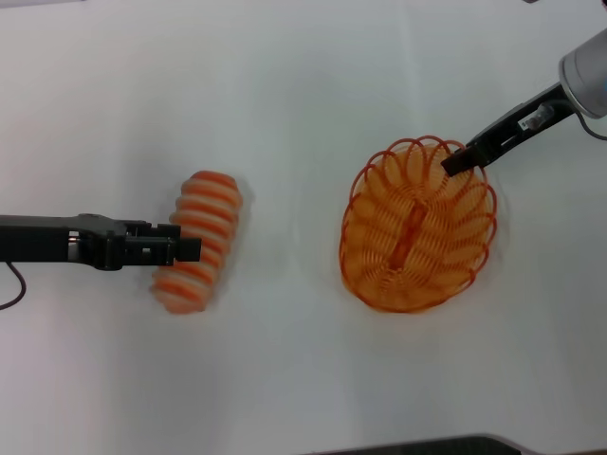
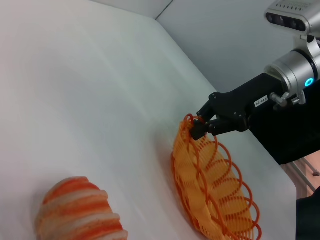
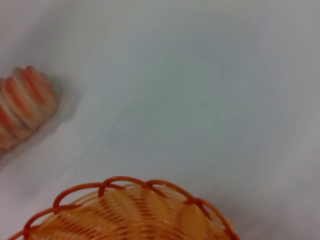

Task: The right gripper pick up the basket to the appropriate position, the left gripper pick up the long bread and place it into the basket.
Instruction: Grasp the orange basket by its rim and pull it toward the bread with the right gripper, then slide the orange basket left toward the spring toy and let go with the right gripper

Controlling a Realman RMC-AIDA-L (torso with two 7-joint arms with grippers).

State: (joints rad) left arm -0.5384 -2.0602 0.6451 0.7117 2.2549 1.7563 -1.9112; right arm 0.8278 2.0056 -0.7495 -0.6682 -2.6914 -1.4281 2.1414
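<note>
The orange wire basket [image 1: 417, 227] sits right of the middle of the white table. My right gripper [image 1: 457, 159] is closing on its far rim, which shows plainly in the left wrist view [image 2: 202, 127]. The basket [image 2: 210, 185] is empty. The long bread [image 1: 199, 239], striped orange and cream, lies on the table to the left. My left gripper [image 1: 187, 249] comes in from the left and overlaps the bread's near side at mid-length. The right wrist view shows the basket's rim [image 3: 125, 182] and the bread [image 3: 22, 102] farther off.
A white table [image 1: 285, 95] spreads around both things, with bare room between the bread and the basket. A dark edge [image 1: 427, 445] runs along the table's front. A black robot body [image 2: 295, 135] stands behind the basket in the left wrist view.
</note>
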